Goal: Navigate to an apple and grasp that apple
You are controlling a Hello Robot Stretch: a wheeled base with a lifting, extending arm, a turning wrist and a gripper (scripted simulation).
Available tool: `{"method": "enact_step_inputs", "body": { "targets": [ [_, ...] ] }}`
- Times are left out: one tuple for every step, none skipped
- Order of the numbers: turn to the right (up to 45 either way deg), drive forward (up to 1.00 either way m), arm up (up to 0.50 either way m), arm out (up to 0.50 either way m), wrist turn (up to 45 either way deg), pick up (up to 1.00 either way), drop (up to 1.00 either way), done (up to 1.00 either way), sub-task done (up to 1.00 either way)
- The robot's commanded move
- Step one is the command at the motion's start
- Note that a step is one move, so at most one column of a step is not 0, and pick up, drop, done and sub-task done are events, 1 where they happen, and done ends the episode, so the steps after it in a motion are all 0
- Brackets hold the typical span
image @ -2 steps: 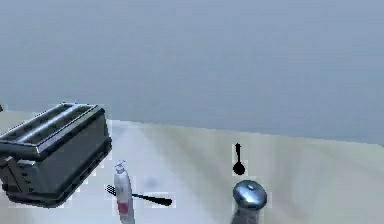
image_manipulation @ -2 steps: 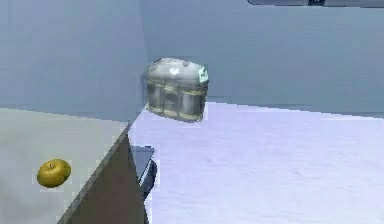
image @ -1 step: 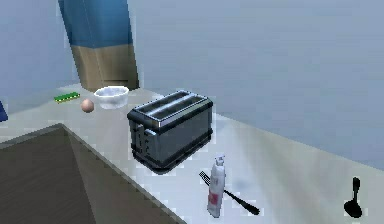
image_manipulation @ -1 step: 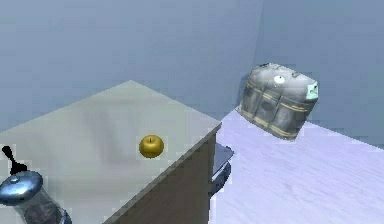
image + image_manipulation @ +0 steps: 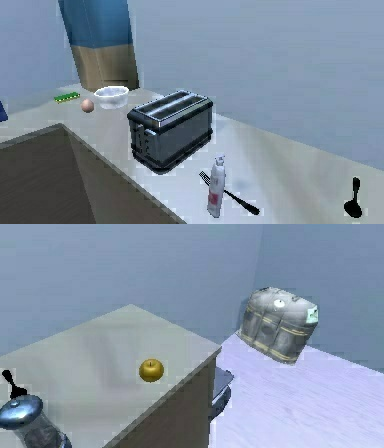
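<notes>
Yellow apple (image 5: 151,371) on the desk (image 5: 90,339), close to its edge on the arm side view's right; align squarely and avoid rolling it off; the jaws' state cannot be told.

Cropped by the arm side view's bottom edge: a shiny container (image 5: 30,424). Hidden in part behind the corner of the counter (image 5: 100,344), something dark (image 5: 221,392) (shape unclear). Too small to name in the forward view: a green strip (image 5: 67,96), a pinkish ball (image 5: 88,103).
</notes>
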Motion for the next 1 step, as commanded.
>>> {"method": "enact_step_inputs", "body": {
  "targets": [
    [0.0, 0.0, 0.38, 0.0, 0.0, 0.0, 0.0, 0.0, 0.0]
  ]
}}
